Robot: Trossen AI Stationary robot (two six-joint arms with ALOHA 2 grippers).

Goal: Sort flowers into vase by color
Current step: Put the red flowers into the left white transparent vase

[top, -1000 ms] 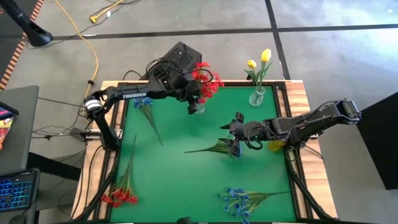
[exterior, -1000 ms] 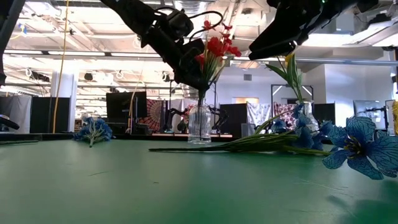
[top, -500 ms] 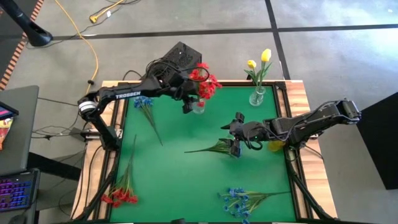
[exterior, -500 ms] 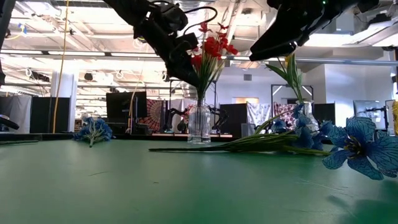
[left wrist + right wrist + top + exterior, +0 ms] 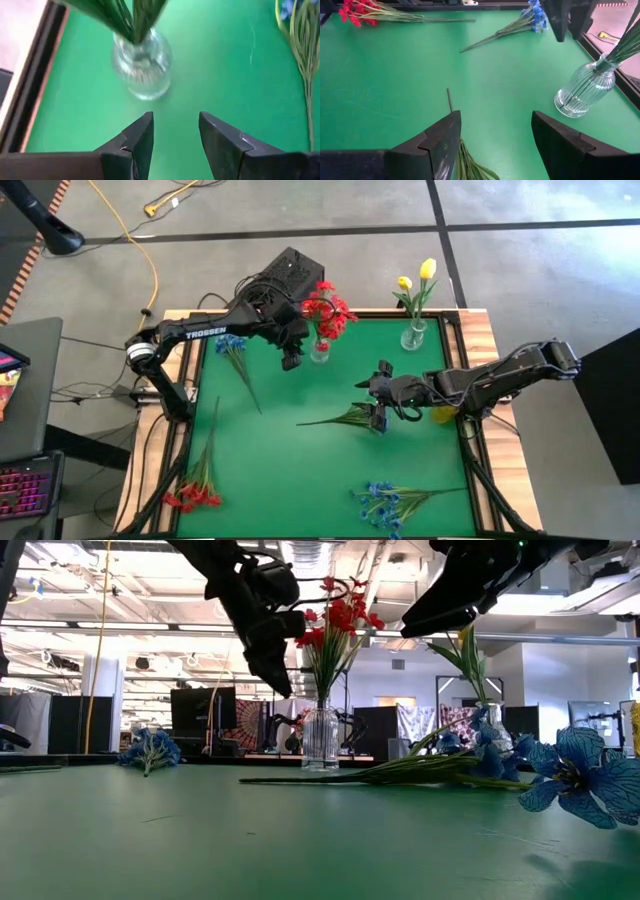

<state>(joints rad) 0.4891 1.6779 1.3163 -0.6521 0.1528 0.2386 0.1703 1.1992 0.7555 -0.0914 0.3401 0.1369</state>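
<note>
- just beyond the tips of the left gripper (image 5: 175, 131) stands a glass vase (image 5: 142, 67) with green stems in it; the fingers are apart with nothing between them, clear of the glass.
- in the high view that left gripper (image 5: 291, 356) sits just beside the vase holding the red flowers (image 5: 324, 308), near the far edge of the green table (image 5: 280, 460).
- the right gripper (image 5: 495, 135) hangs with its fingers spread wide and empty; a leafy stem (image 5: 451, 102) runs out between them on the mat below, not gripped.
- that leafy spray (image 5: 345, 418) lies flat near the table's middle; its blooms are blue.
- well ahead of the right fingers lie a loose red spray (image 5: 357, 12) and a loose blue spray (image 5: 532, 15).
- a second vase (image 5: 413, 335) holds yellow buds (image 5: 427, 269).
- another blue spray (image 5: 385, 502) lies at the near edge.
</note>
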